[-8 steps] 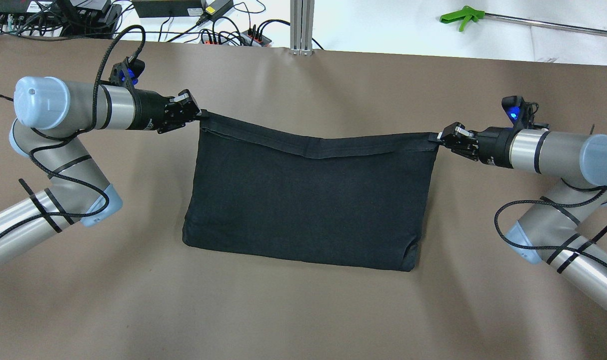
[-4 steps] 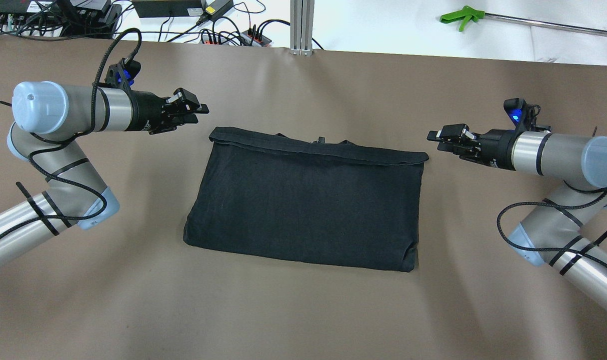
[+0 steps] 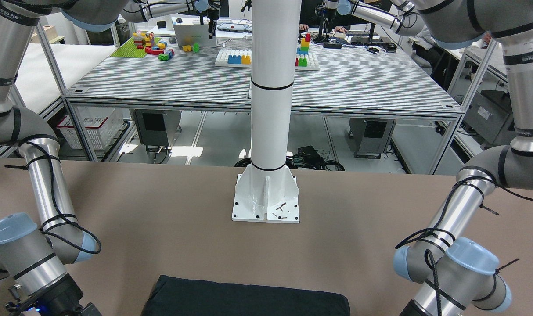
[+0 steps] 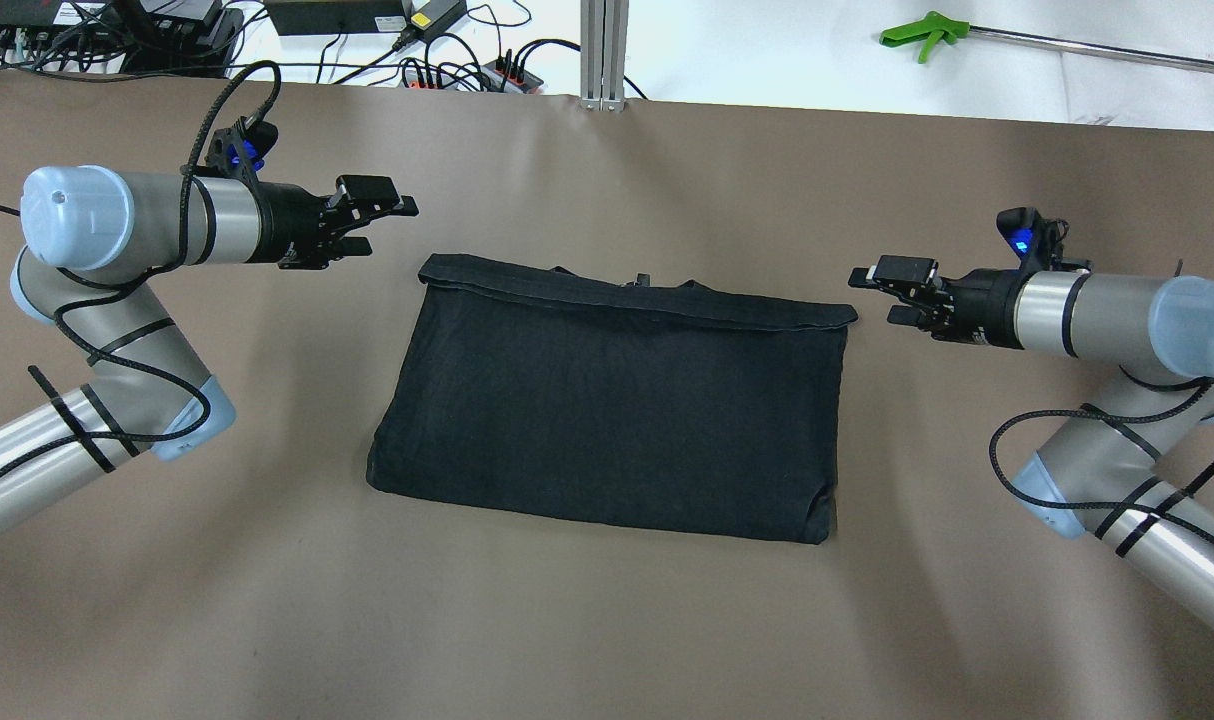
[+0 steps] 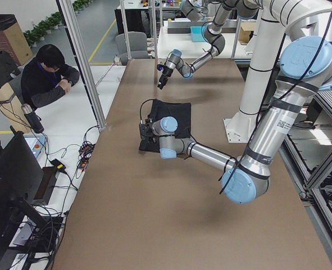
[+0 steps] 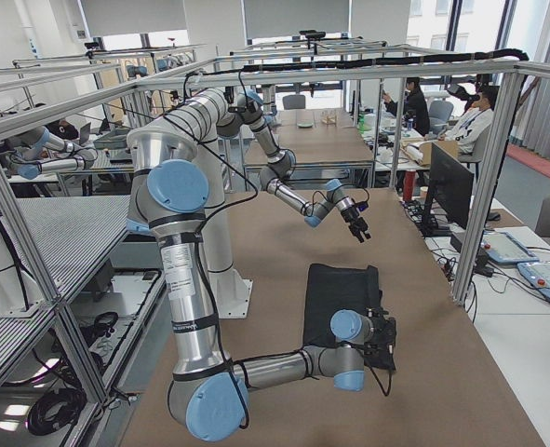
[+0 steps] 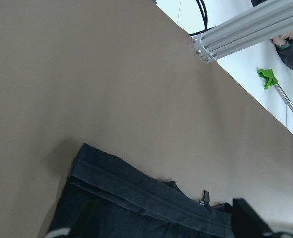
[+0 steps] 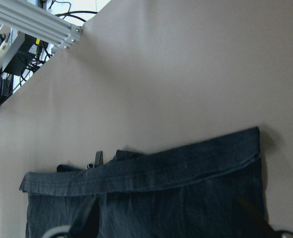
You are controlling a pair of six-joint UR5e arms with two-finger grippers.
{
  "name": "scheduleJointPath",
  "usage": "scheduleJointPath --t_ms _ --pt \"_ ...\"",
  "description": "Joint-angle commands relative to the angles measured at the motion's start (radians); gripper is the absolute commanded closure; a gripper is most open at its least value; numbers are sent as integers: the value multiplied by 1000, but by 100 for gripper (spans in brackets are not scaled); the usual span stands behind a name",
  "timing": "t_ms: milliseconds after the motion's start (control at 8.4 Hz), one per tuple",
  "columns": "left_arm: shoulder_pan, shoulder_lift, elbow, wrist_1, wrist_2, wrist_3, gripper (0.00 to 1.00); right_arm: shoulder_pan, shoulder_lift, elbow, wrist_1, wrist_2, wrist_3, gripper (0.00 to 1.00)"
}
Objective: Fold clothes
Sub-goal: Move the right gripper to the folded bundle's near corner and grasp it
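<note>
Overhead view: the garment (image 4: 617, 400) lies flat on the brown surface (image 4: 607, 620), centre of frame. You see a black, roughly rectangular fold. A doubled band runs along its upper edge, and a small tab pokes out near the middle of that edge.

Left pincer (image 4: 389, 226): left of frame, just off the garment's upper-left corner and not touching it. Fingers spread wide, nothing between them.

Right pincer (image 4: 872, 297): right of frame, just beside the upper-right corner, apart from the cloth. Fingers also spread wide and empty.

Both pincers point inward at the garment, each from its own side.

Front-facing view: you find the garment's edge at bottom centre, below the white pillar (image 3: 271, 87) and its base plate (image 3: 266, 199), apart from the plate.

Wrist views: each shows the banded edge in the lower half of frame, with bare surface above it. The fingers are blurred at the bottom edge.

A green tool (image 4: 922, 35) lies off the surface, upper right of the overhead frame.
</note>
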State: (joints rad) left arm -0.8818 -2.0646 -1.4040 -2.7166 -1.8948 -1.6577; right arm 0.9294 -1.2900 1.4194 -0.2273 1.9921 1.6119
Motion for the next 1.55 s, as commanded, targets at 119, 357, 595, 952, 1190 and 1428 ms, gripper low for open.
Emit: scheduleJointPath --t_ms 119,357,595,952,1190,1428 --pt "-6 -6 -4 1 2 1 6 -159 -86 154 -162 116 55 6" --pt "-8 -3 -7 1 3 1 6 -214 -190 245 -179 117 80 6" --pt "-8 1 -9 1 3 1 6 -260 -198 234 -207 100 80 6" --pt "-6 7 -12 1 5 2 6 -296 -187 227 -233 79 79 8" --pt "-5 9 -10 1 6 4 6 -307 -183 222 -240 79 77 57" --pt "-2 14 -10 1 9 6 6 -349 -178 198 -239 76 72 91"
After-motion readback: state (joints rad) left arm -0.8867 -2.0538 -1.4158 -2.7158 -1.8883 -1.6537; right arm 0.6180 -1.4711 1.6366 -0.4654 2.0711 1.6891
